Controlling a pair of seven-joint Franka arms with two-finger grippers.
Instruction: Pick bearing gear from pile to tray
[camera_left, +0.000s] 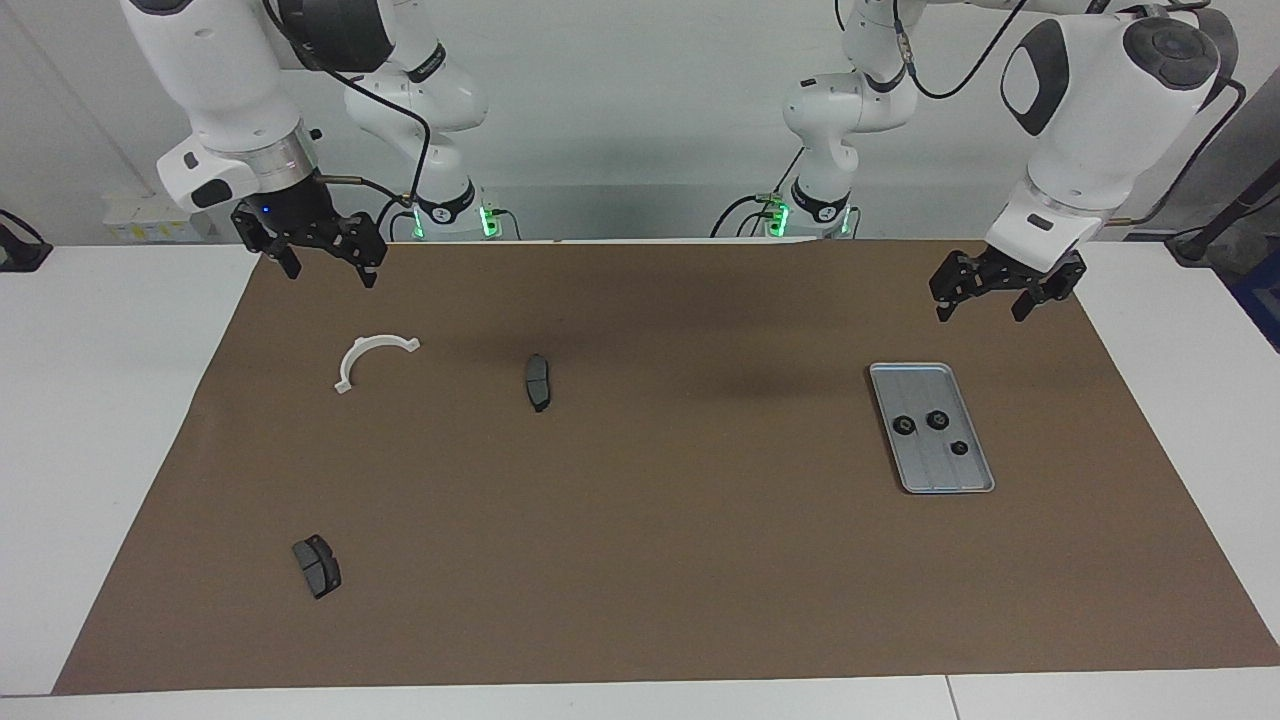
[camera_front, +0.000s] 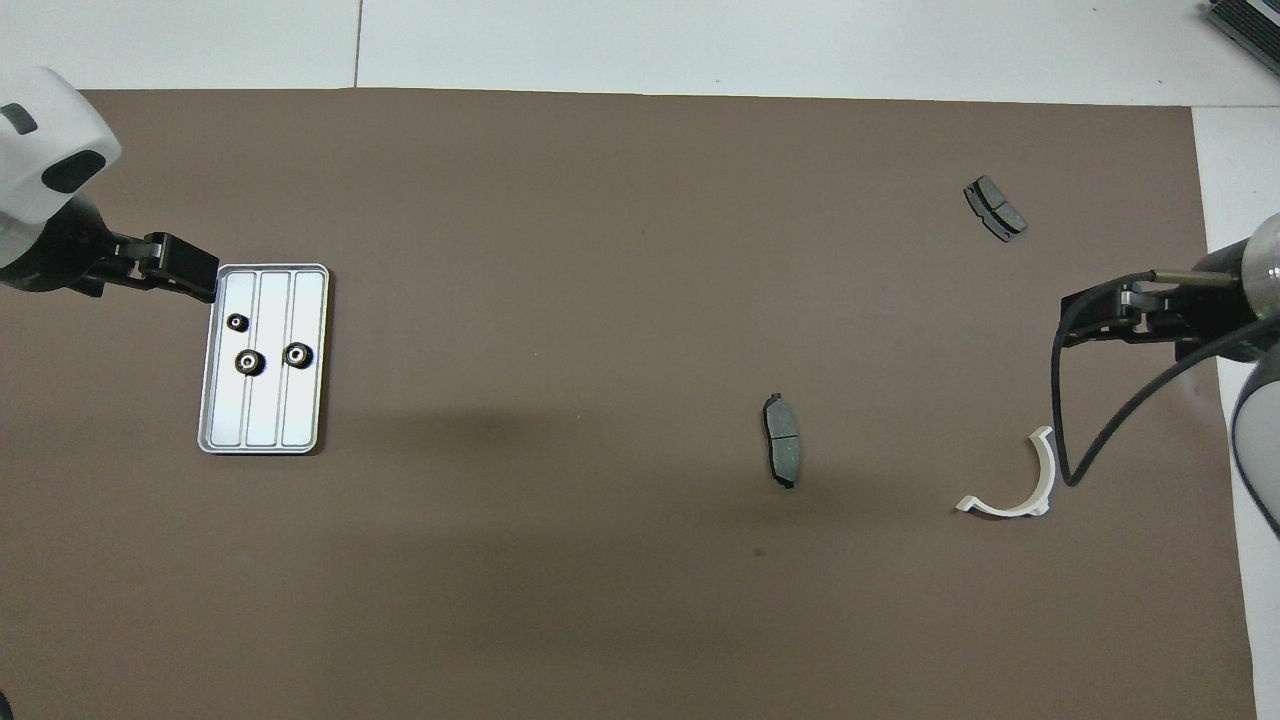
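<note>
wall (camera_left: 640, 120): white, plain | table (camera_left: 100, 400): white | mat (camera_left: 650, 560): brown

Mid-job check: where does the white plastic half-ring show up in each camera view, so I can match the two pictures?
Facing view: the white plastic half-ring lies upper left on the brown mat, just below the right claw.
Overhead view: the same half-ring lies lower right, below the right claw.
Shared landmark: the dark grey curved pad near the mat's middle lies beside it, toward the left arm's end of the table.
</note>
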